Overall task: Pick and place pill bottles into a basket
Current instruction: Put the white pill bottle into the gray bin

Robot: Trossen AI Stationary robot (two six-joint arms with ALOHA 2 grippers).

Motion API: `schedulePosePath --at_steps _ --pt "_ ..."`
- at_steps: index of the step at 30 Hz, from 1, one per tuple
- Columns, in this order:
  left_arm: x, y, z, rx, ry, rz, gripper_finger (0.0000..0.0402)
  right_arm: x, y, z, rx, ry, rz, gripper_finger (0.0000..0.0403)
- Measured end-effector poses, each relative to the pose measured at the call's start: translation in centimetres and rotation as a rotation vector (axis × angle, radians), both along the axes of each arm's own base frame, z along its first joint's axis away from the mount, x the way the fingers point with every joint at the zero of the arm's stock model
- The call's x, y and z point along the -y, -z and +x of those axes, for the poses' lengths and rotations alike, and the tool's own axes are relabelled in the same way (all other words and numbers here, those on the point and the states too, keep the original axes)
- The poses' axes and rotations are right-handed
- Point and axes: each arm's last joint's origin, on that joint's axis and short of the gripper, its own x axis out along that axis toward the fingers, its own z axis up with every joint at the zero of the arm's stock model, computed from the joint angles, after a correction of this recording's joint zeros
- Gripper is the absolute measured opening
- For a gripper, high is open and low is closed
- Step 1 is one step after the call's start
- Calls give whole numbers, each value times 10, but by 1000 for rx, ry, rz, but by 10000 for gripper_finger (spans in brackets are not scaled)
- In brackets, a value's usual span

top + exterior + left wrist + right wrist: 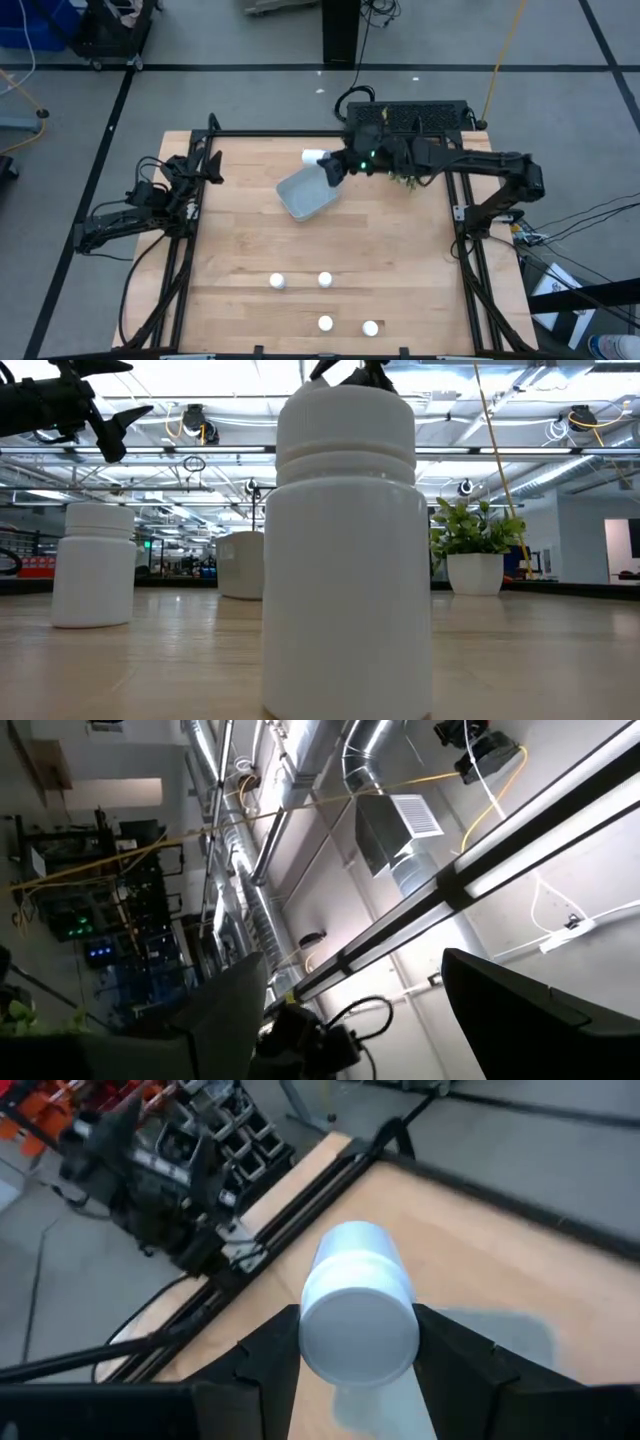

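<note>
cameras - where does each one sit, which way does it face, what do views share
High view: above the table, looking down; both arms, right claw over the pale blue-grey plastic basket.
Low view: table height, level across small white cylindrical pill bottles; an arm overhead.
Left wrist view: aimed at ceiling ducts; open left claw.
Right wrist view: looks down at the table; claw shut on a bottle.
Shared: high and right wrist views show that held bottle.

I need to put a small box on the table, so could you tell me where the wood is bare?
The widest bare wood runs between the basket and the four standing pill bottles near the front edge. The left side, beside the parked left gripper, is free too. It is crowded at the back, where the right gripper holds a bottle by the plant.
</note>
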Motion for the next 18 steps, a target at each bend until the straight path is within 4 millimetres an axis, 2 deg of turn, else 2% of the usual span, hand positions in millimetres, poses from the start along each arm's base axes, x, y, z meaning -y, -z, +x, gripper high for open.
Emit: schedulePosePath --at_steps 4,9,12,18 --pt "0 0 0 -1 -7 -3 308 13 -13 1 -59 -56 -11 162" --pt "0 0 0 -10 -15 5 308 26 -12 13 -204 -109 12 157" --pt "0 0 0 -13 -18 8 308 31 5 28 -339 -154 3 155" --pt "0 0 0 -14 -12 13 308 41 62 56 -617 -271 105 154"
